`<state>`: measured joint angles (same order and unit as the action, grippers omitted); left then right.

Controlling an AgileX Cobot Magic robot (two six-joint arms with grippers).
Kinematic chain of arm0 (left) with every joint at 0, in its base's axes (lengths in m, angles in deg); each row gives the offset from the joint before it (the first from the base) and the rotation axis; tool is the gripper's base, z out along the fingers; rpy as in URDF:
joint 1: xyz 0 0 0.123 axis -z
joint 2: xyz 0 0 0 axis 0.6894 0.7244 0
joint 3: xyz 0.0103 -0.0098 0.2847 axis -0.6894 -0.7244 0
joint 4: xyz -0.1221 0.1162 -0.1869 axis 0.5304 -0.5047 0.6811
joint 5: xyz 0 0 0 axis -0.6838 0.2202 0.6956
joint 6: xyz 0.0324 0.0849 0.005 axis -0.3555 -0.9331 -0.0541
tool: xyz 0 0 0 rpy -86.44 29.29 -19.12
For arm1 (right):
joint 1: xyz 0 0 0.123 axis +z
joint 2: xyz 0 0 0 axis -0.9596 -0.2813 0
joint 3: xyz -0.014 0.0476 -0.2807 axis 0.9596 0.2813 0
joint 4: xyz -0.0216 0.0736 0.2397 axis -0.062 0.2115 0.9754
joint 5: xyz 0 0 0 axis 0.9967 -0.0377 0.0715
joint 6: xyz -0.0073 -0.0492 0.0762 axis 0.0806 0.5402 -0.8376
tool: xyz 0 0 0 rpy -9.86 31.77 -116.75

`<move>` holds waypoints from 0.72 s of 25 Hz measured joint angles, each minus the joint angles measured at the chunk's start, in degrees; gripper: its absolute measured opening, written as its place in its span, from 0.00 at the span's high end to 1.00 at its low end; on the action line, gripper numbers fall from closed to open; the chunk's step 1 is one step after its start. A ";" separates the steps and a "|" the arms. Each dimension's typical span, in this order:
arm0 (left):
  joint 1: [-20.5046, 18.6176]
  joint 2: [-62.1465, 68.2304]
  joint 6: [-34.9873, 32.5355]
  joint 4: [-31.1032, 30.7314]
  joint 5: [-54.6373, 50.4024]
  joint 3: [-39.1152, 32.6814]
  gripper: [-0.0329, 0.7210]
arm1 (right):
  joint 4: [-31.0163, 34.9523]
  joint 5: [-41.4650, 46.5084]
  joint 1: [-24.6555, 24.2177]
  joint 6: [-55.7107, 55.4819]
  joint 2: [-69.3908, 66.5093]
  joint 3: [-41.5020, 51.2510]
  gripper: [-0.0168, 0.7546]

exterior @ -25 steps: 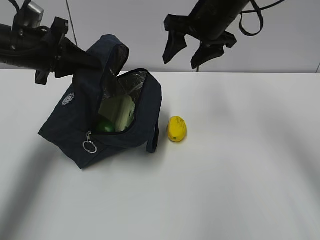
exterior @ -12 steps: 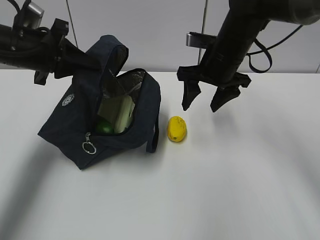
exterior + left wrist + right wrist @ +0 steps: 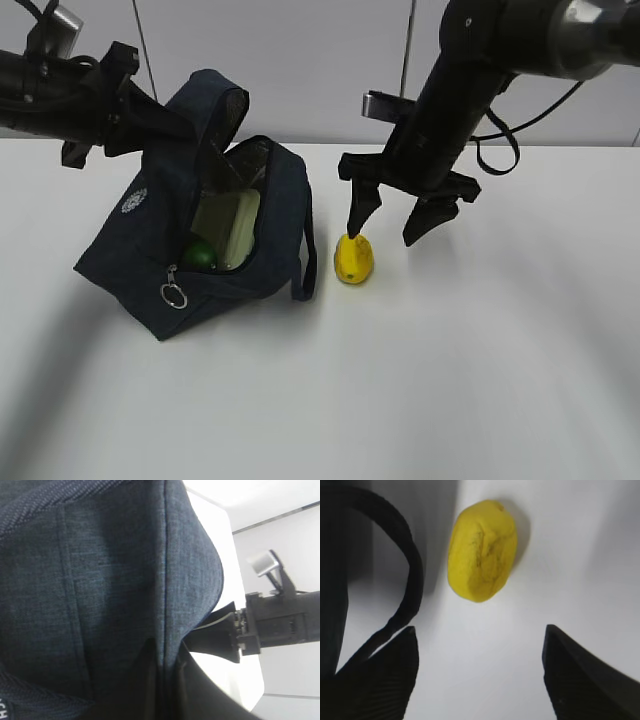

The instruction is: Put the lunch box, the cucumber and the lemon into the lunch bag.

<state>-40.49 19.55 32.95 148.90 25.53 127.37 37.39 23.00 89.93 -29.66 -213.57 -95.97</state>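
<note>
The right arm's black claw (image 3: 392,222) has dropped from high above the white table (image 3: 480,350) to hover just over the small bright yellow lemon (image 3: 353,258), its jaws spread wide, one fingertip now at the fruit's top. The dark navy fabric lunch bag (image 3: 150,240), hoisted by the left claw (image 3: 130,105), has shifted slightly, its loop handle (image 3: 305,255) hanging closer in.

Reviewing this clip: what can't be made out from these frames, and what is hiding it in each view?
- Left gripper: its jaws are buried in the lunch bag fabric in the exterior view; denim fills the left wrist view, so its grip is unreadable.
- Cucumber: only a green patch shows through the bag's opening.
- Lunch box: partly hidden by the bag walls.
- Right gripper: open beside the lemon; contact unclear in the exterior view, but the right wrist view shows both fingertips.
</note>
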 joint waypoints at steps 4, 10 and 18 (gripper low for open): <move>0.00 0.00 0.00 -0.10 0.10 0.00 0.95 | 0.90 -4.10 0.51 -0.10 -1.69 0.00 0.24; 0.00 0.00 0.08 -0.10 -0.01 0.00 0.95 | 1.46 -7.81 0.61 -0.60 -3.47 0.00 0.24; 0.00 0.00 0.08 -0.69 -0.21 0.00 0.95 | 2.72 -11.01 0.61 -0.98 -6.28 0.01 0.24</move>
<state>-40.49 19.55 33.03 148.22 25.32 127.37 40.10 11.99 90.54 -30.64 -219.85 -95.96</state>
